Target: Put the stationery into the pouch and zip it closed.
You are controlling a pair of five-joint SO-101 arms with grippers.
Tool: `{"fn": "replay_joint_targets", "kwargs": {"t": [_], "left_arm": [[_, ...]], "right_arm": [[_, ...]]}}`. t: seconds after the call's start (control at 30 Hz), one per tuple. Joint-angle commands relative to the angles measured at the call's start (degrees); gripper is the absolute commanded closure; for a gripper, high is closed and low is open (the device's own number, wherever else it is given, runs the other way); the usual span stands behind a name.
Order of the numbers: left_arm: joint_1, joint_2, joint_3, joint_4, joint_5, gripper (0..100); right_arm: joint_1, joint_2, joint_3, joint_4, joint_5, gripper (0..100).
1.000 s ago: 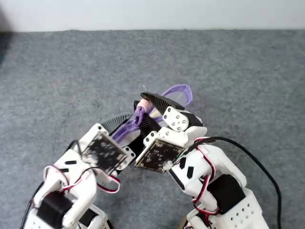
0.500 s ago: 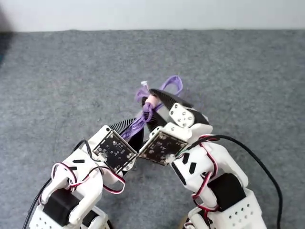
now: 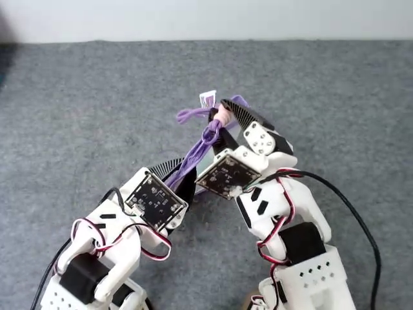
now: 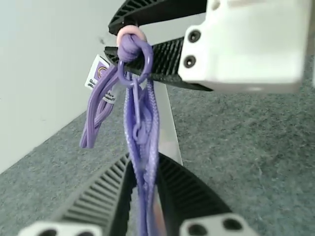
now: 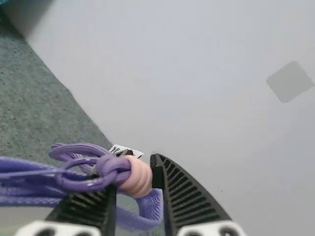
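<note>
Right end effector [image 5: 136,178] clamped on purple strap beside pink bead [image 4: 130,35] at far end of pouch [image 3: 193,158]. Left end effector [image 4: 144,162] pinched tight on pouch's near end. Pouch held off grey tabletop [image 3: 84,110], edge-on, taut between both. Long axis diagonal, near-left to far-right. Purple cord loop [image 3: 192,115] and white tag [image 3: 207,99] beside bead. Left wrist board [image 3: 153,200] and right wrist board [image 3: 227,174] cover pouch's near half from above. Pale wall [image 3: 193,19] behind.
</note>
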Motion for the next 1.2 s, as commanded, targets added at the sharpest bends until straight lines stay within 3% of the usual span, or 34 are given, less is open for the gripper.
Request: {"fn": "replay_joint_targets", "kwargs": {"t": [0.0, 0.43, 0.67, 0.77, 0.93, 1.17], "left_arm": [[-0.53, -0.88, -2.33, 0.0, 0.79, 99], [-0.35, -0.88, -2.33, 0.0, 0.7, 99], [-0.53, -0.88, -2.42, -0.26, 0.26, 99], [-3.34, -0.88, -3.74, -0.26, 0.44, 92], [-7.56, -0.88, -6.55, -0.35, 0.62, 72], [-7.56, -0.88, -6.37, -0.44, 0.7, 70]], "right_arm": [[9.01, 3.03, 0.35, -0.66, -0.18, 99.1], [11.56, 3.12, 0.35, -0.66, -0.35, 99.1], [6.37, -0.48, 0.18, -0.22, -0.44, 99.1], [3.74, -2.51, 0.53, -0.04, -0.35, 99.1], [1.54, -4.79, 2.55, -0.04, 0.0, 99.1], [-2.68, -9.19, 4.48, -0.04, 0.09, 99.1]]}}
